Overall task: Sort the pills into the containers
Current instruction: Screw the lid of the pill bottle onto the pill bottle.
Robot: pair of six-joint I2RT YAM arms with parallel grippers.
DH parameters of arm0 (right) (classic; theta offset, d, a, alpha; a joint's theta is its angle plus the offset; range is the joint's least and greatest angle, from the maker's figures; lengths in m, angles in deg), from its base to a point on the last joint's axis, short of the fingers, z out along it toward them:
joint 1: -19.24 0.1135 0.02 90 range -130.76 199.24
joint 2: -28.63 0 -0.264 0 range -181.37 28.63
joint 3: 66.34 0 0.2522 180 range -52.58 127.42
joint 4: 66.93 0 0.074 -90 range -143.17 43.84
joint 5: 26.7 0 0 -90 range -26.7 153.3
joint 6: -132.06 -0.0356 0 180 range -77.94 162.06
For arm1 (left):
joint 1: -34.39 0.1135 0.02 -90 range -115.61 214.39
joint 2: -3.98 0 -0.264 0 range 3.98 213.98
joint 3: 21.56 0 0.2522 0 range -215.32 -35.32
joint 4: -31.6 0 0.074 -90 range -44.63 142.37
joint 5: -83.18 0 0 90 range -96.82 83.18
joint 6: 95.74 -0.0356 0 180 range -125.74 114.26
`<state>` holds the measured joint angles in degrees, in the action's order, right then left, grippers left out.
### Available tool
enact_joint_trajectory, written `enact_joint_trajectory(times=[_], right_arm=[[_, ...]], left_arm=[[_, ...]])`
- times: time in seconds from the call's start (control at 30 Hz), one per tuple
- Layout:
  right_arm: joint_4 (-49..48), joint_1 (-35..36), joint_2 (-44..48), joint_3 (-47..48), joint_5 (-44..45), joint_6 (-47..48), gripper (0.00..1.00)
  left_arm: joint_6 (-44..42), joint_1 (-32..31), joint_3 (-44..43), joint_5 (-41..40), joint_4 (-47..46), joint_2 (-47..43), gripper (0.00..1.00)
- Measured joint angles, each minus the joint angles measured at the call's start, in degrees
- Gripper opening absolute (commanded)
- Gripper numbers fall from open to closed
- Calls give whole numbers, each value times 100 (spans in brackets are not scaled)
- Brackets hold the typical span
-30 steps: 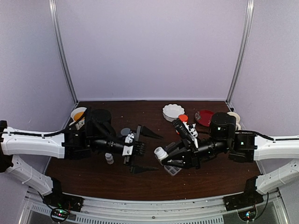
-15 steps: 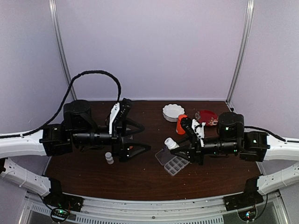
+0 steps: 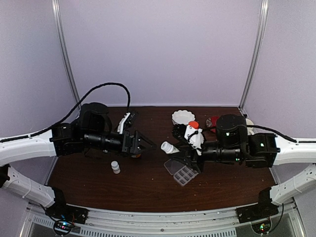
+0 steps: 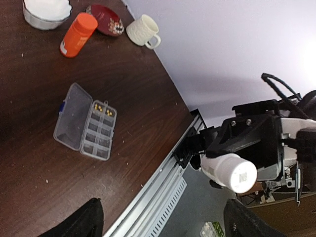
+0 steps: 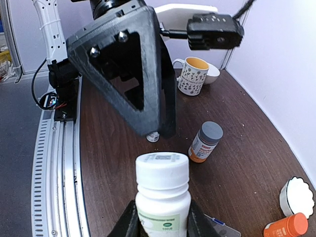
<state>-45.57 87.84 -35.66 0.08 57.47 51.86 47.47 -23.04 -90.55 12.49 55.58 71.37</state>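
At the far left a flowered mug (image 5: 192, 74) stands on the brown table (image 3: 148, 190); nearer, a little bottle (image 3: 115, 167) stands alone beside the left arm. The left gripper (image 3: 147, 145) hangs above the table left of centre; its fingers (image 4: 86, 219) are spread wide apart with nothing between them. A grey-capped bottle (image 5: 205, 140) stands on the table close by.

At centre the right gripper (image 3: 186, 152) is clamped on a white bottle (image 3: 169, 147); the bottle is held off the table and tipped, its cap pointing towards the left gripper, the two apart.

Just near of that bottle the pill box (image 3: 181, 171) lies flat on the table, its clear lid folded open to the left. The pills (image 4: 100, 106) show as small yellowish bits in the cells (image 4: 98, 131) at one end of the box; what the other cells hold is too small to tell. Pale specks dot the table around it.

Far of the box sit a white fluted bowl (image 3: 182, 117) and an orange bottle (image 4: 78, 34); to their right a red plate (image 4: 106, 19); at the far right a white cup (image 4: 143, 30).
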Motion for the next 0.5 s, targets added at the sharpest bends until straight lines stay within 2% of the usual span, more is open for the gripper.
enact_joint_trajectory(times=[0.23, 0.5], right_arm=[[310, 221, -702, 678, 221, 149, 8], [282, 291, -815, 817, 343, 155, 7]], left_arm=[[306, 13, -52, 221, 363, 173, 88], [496, 11, -7, 153, 315, 127, 86]])
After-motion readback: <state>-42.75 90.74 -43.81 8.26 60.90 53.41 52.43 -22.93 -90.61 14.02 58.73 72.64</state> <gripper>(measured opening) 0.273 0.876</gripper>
